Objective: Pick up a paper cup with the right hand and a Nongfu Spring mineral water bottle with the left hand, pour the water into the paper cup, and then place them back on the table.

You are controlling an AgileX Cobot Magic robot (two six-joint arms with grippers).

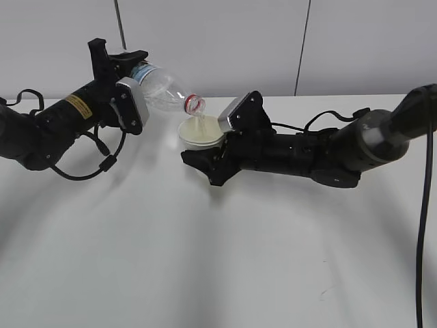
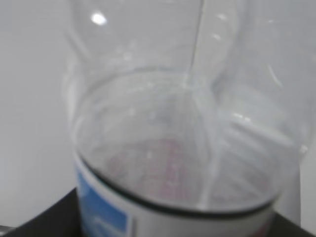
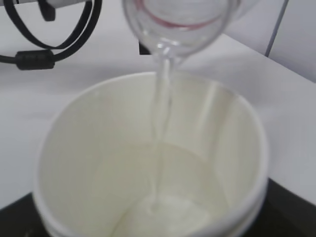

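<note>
My left gripper (image 1: 126, 76) is shut on the base end of the clear Nongfu Spring bottle (image 1: 160, 89), which is tilted with its red-ringed mouth (image 1: 194, 104) down to the right, over the paper cup (image 1: 200, 133). A thin stream of water (image 3: 160, 123) falls from the bottle mouth (image 3: 177, 24) into the cup (image 3: 89, 163), and a little water lies at its bottom. My right gripper (image 1: 212, 154) is shut on the cup, holding it upright just above the table (image 1: 205, 260). In the left wrist view the bottle (image 2: 173, 148) fills the frame.
Black cables (image 1: 102, 160) loop under the left arm, close to the tabletop. Another cable (image 1: 423, 225) hangs along the right edge. A grey panelled wall (image 1: 225, 41) stands right behind the table's far edge.
</note>
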